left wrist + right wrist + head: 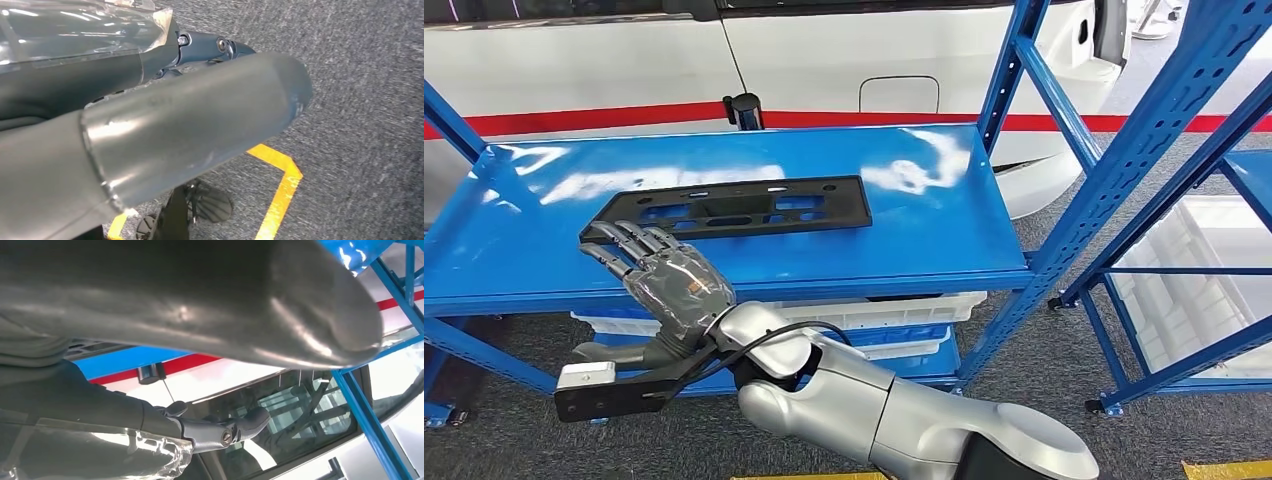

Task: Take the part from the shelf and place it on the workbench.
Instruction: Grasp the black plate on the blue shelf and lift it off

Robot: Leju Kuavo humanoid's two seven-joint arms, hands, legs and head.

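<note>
The part [739, 208] is a long flat black plastic plate with cut-outs, lying on the blue shelf board [924, 220] at about its middle. My right hand [669, 280] reaches in at the shelf's front edge, holding nothing. Its fingers [619, 240] stretch over the board and touch or nearly touch the part's near left corner, while the thumb [619, 352] stays short of the board. In the right wrist view the right hand [200, 300] sits just above the blue board's level. My left hand [190, 115] hangs over the grey carpet, fingers out and holding nothing.
A white car with a red stripe [844, 60] stands right behind the shelf. White bins [894, 315] sit on the lower level. Blue uprights [1124, 170] rise at the right, with another white bin [1204, 280] beyond. Yellow floor tape [282, 185] marks the carpet.
</note>
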